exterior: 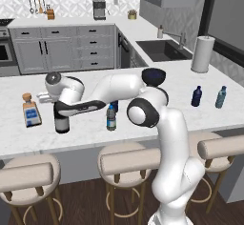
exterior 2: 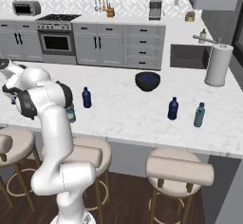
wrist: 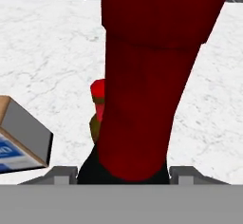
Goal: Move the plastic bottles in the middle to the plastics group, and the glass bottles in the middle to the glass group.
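Pincer [exterior: 62, 108] pinching wine bottle [exterior: 62, 123] by black body, upright on counter [exterior: 157, 119], beside square bottle [exterior: 31, 112].

Seven bottles stand on the marble surface [exterior: 143, 124]: one tall wine bottle [exterior: 62, 123], one square corked bottle [exterior: 31, 110], one small red-capped bottle [wrist: 97, 109], and four small plastic bottles, two dark blue [exterior: 196, 97] [exterior 2: 86, 98] and two teal [exterior: 220, 97] [exterior: 111, 117]. One dark bowl [exterior 2: 147, 81] and one paper towel roll [exterior: 202, 54] share the top. Three stools [exterior: 127, 158] line its front.
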